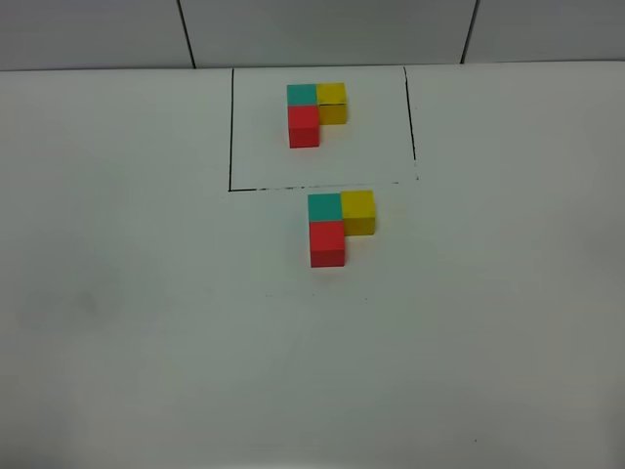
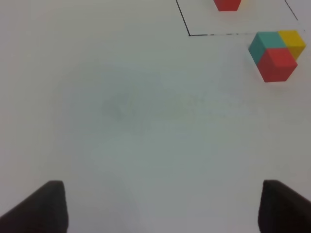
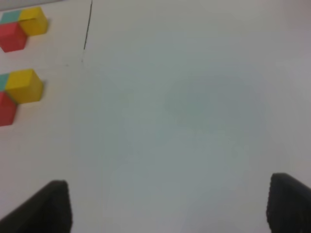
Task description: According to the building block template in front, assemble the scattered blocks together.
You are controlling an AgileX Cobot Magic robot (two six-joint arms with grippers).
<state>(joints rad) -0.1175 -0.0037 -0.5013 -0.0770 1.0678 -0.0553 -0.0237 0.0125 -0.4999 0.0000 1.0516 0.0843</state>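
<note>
The template [image 1: 314,109] is an L of teal, yellow and red cubes inside a thin black drawn rectangle at the back of the table. Just in front of the frame, the unframed teal cube [image 1: 323,206], yellow cube [image 1: 357,210] and red cube [image 1: 327,242] sit touching in the same L shape. They also show in the left wrist view [image 2: 276,56] and at the edge of the right wrist view [image 3: 22,86]. My left gripper [image 2: 163,206] is open and empty, well short of the cubes. My right gripper [image 3: 167,206] is open and empty, off to their side. Neither arm shows in the exterior high view.
The white table [image 1: 146,322] ends at a tiled wall [image 1: 322,29] behind the frame. A black frame line [image 3: 87,26] shows in the right wrist view, and the frame corner [image 2: 188,34] in the left wrist view.
</note>
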